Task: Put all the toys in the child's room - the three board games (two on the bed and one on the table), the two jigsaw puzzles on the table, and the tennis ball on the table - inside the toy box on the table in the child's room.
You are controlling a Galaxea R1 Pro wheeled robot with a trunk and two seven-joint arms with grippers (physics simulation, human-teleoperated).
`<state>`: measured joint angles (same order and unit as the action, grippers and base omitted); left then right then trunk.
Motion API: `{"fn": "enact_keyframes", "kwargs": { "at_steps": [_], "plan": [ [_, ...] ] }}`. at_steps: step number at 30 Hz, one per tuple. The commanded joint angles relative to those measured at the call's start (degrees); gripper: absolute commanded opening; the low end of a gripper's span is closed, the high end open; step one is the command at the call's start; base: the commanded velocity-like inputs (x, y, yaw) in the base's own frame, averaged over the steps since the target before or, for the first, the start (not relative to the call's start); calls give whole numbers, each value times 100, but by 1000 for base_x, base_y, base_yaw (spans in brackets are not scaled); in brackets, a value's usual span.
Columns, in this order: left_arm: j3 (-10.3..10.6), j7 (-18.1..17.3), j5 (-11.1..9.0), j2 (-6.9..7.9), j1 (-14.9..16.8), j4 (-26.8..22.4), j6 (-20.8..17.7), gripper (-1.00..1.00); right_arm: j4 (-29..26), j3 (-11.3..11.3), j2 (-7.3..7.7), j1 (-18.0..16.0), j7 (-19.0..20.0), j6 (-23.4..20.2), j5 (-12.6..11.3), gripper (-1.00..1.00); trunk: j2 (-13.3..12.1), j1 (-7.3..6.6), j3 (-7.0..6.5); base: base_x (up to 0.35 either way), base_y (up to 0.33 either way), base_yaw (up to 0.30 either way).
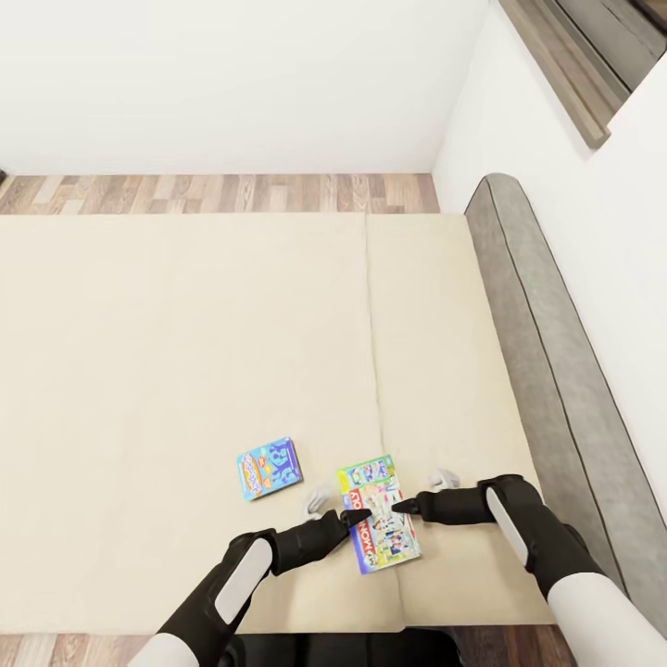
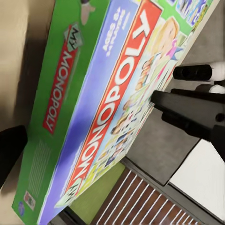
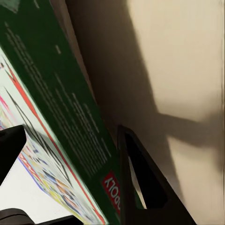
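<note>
A wide bed with a beige mattress is filling the middle of the frame. A grey headboard is running down the right side against a white wall. A strip of wood-plank floor is showing beyond the bed, under another white wall. A window frame is sitting at upper right.
</note>
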<state>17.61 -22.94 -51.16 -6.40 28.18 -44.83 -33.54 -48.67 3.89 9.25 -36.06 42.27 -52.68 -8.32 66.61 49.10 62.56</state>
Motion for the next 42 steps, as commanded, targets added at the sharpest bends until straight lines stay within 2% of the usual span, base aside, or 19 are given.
{"fn": "enact_keyframes", "kwargs": {
  "at_steps": [1,12,19,25,42],
  "plan": [
    [-4,-9,-88,-5,3,-4,-29,100,239,5,10,0,-139,103,224,100,2,62,3,0,0,0],
    [-3,-4,-88,-9,3,-7,-29,100,191,-47,28,-12,-136,55,225,100,2,62,3,0,0,0],
    [-3,10,-88,-10,3,-4,-29,100,162,-94,121,-21,-123,17,218,100,2,62,3,0,0,0],
    [-3,17,-88,-10,3,-5,-29,100,110,-123,203,-29,-32,-71,211,100,2,62,3,0,0,0],
    [-3,21,-88,-10,3,-8,-29,100,79,-137,263,-77,303,-130,230,100,2,62,3,0,0,0]
  ]
}}
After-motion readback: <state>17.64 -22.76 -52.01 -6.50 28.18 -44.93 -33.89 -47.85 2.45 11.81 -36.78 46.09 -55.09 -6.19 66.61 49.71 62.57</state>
